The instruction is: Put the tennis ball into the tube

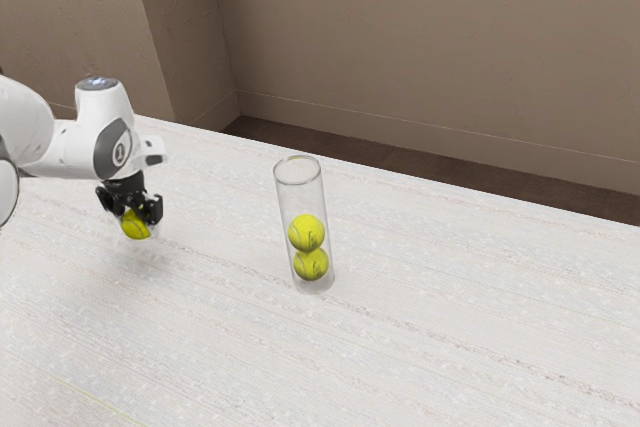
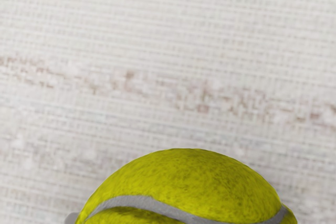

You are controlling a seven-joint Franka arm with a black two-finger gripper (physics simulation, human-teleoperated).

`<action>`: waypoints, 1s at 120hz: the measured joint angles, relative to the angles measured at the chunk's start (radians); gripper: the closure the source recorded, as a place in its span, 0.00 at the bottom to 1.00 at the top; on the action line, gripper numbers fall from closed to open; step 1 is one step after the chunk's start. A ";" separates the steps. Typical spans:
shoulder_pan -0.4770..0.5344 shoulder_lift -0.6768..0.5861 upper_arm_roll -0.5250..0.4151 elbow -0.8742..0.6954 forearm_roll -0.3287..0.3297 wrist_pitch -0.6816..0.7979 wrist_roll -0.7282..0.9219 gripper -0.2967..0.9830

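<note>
- At the exterior view's left, my white arm (image 1: 78, 150) reaches in and bends down at its end, so my black fingers (image 1: 154, 210) point at the worktop (image 1: 430, 347).
- I have them clamped on a tennis ball (image 1: 136, 226), well apart from the tube (image 1: 299, 197); I can't tell whether its underside touches the worktop.
- The ball is round, alike every way; in the wrist view its pale seam (image 2: 142, 202) curves across it.
- The clear tube stands on end, long axis upright, open mouth up, an upper ball (image 1: 307, 233) resting on a lower ball (image 1: 311, 265) inside.
- Under it all the worktop is whitish, streaked, with brownish flecks.
- Beyond its edge lie a dark brown floor (image 1: 420, 165) and plain brown walls (image 1: 430, 37) meeting in a corner.
</note>
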 joint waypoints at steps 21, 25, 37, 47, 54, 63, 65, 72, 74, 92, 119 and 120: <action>-0.051 -0.140 0.005 0.023 0.114 -0.046 -0.043 0.59; -0.066 -0.182 0.004 0.023 0.149 -0.064 -0.057 0.60; -0.099 -0.277 -0.006 0.043 0.255 -0.117 -0.101 0.60; -0.128 -0.311 -0.011 0.071 0.326 -0.156 -0.135 0.60; -0.119 -0.319 -0.044 0.092 0.364 -0.177 -0.158 0.61; -0.112 -0.326 -0.102 0.116 0.411 -0.203 -0.187 0.61; -0.112 -0.327 -0.115 0.122 0.420 -0.208 -0.194 0.61; -0.114 -0.327 -0.163 0.140 0.448 -0.227 -0.217 0.61; -0.113 -0.327 -0.179 0.145 0.456 -0.233 -0.224 0.61; -0.127 -0.321 -0.284 0.176 0.516 -0.270 -0.284 0.61; -0.115 -0.313 -0.400 0.201 0.591 -0.295 -0.365 0.61; -0.115 -0.312 -0.404 0.202 0.594 -0.295 -0.367 0.61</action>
